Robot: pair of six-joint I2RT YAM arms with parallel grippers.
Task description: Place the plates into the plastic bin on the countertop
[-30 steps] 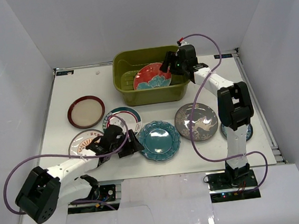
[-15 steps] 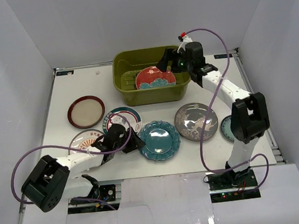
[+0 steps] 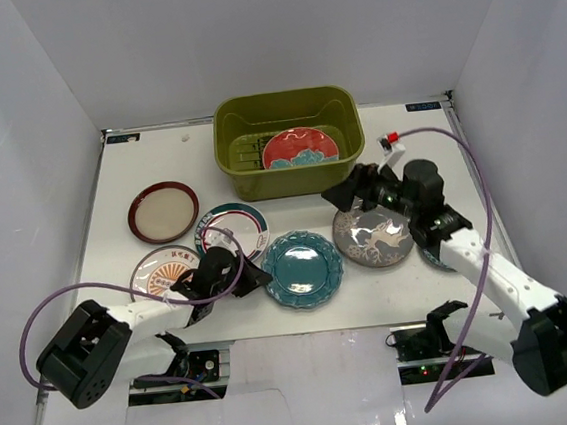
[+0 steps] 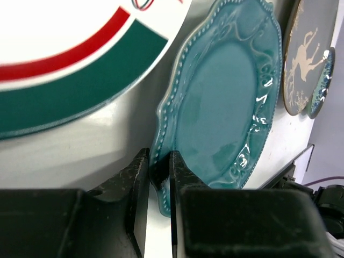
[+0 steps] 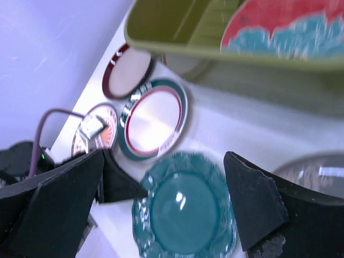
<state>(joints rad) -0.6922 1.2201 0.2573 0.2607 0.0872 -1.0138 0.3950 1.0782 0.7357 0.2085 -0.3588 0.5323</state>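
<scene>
A red-and-teal plate [image 3: 299, 148] lies inside the olive plastic bin [image 3: 295, 179] at the back of the white countertop [image 3: 110, 184]. Near the front edge my left gripper [image 3: 257, 276] is shut on the left rim of the scalloped teal plate [image 3: 302, 268]; in the left wrist view the rim [image 4: 162, 161] sits pinched between both fingers [image 4: 138, 183]. My right gripper [image 3: 348, 194] hangs open in front of the bin, above the grey plate [image 3: 376, 234], with nothing between its fingers [image 5: 252, 204]. The scalloped teal plate [image 5: 185, 212] shows below it.
Left of the teal plate lie a teal-rimmed white plate [image 3: 232, 227], an orange-sunburst plate [image 3: 161, 269] and a maroon-rimmed cream plate [image 3: 163, 212]. A small light-blue plate [image 3: 431, 254] is mostly hidden under my right arm. White walls stand on three sides.
My right gripper let go of the red-and-teal plate, which now lies in the bin, opened wide and pulled back over the grey plate. My left gripper closed on the teal plate's rim.
</scene>
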